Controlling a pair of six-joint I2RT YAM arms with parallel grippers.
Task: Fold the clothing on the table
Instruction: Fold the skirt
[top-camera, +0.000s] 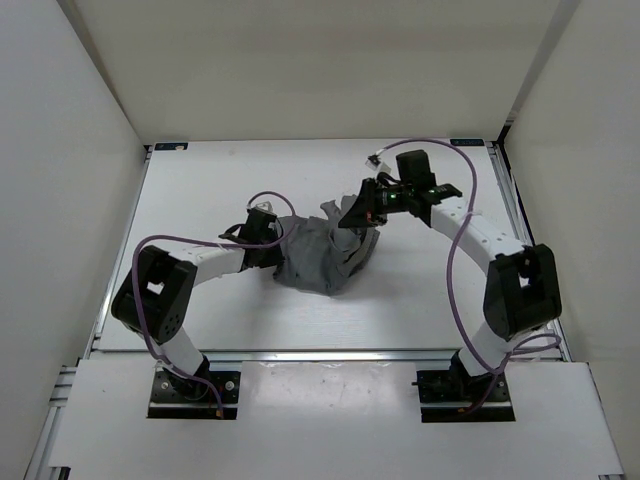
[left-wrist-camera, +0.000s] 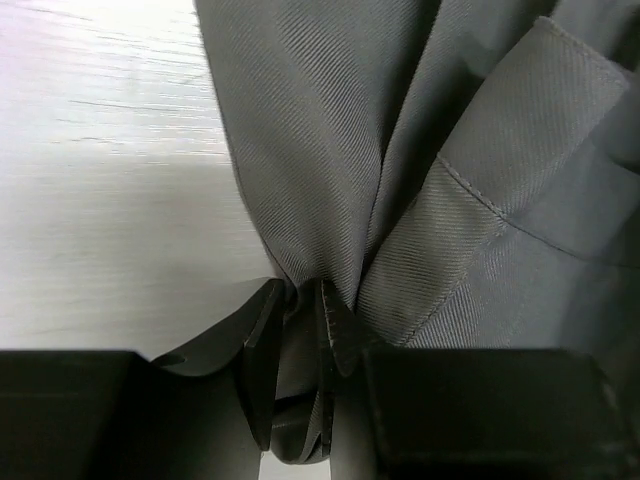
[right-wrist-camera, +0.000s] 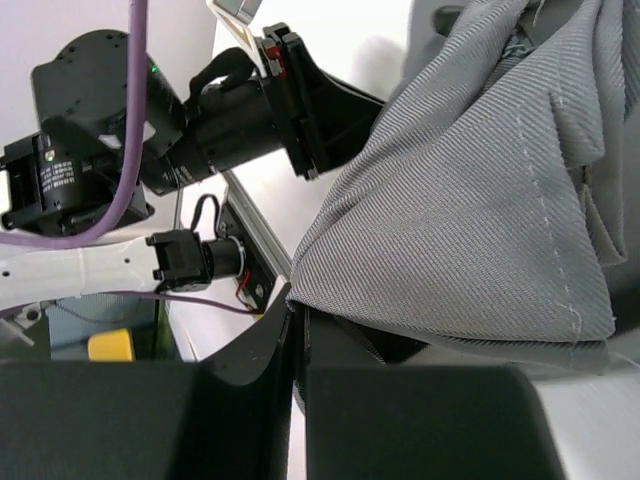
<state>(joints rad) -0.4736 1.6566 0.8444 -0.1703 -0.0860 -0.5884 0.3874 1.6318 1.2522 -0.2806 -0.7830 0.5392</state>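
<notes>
Pinching the clothing (top-camera: 320, 255) by one edge in the left pincer (left-wrist-camera: 295, 300), gripping another edge tight in the right pincer (right-wrist-camera: 297, 315). Bunched between both, on the table (top-camera: 220, 190) (no neat fold visible). Likely barely begun: spreading, smoothing and folding all left.

The clothing (left-wrist-camera: 330, 150) runs off my left wrist view's top and right edges; its fold hides the inner faces of my left tool (left-wrist-camera: 298, 295)

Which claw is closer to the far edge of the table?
Right. The right gripper pinches the clothing on its far side, nearer the far edge of the table; the left gripper pinches its left side, farther toward the near edge.
</notes>
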